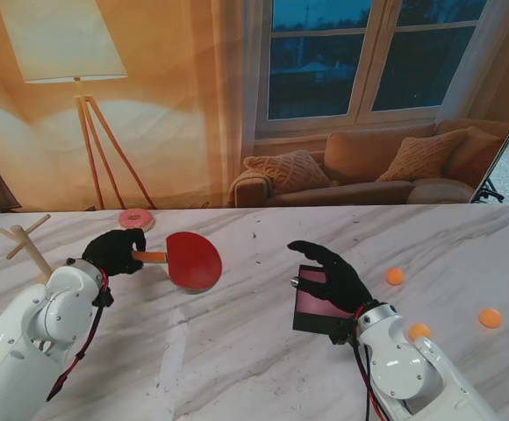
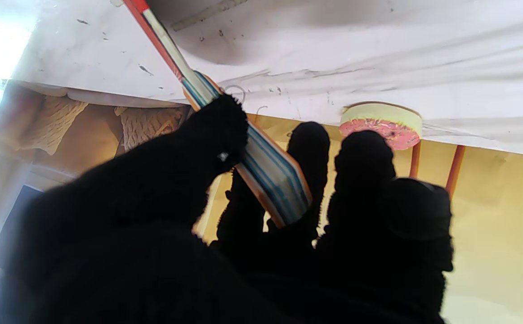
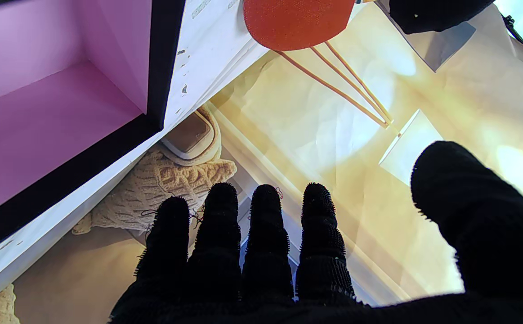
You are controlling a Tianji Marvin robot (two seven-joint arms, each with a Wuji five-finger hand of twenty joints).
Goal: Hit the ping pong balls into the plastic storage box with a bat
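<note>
My left hand (image 1: 114, 250) is shut on the orange handle of a red ping pong bat (image 1: 192, 260), whose blade lies toward the middle of the marble table (image 1: 237, 351). The left wrist view shows the fingers (image 2: 225, 135) wrapped round the striped handle (image 2: 265, 171). My right hand (image 1: 333, 276) hovers open, fingers spread, over a black box with a pink inside (image 1: 311, 305), and holds nothing. The box (image 3: 41, 112) and the bat blade (image 3: 297, 20) appear in the right wrist view. Three orange balls lie to the right: one (image 1: 395, 276), one (image 1: 419, 331) by my right wrist, one (image 1: 491, 317).
A pink-iced doughnut (image 1: 136, 219) sits just beyond my left hand; it shows in the left wrist view (image 2: 380, 123). A wooden peg stand (image 1: 25, 246) rises at the left edge. A printed room backdrop closes the far side.
</note>
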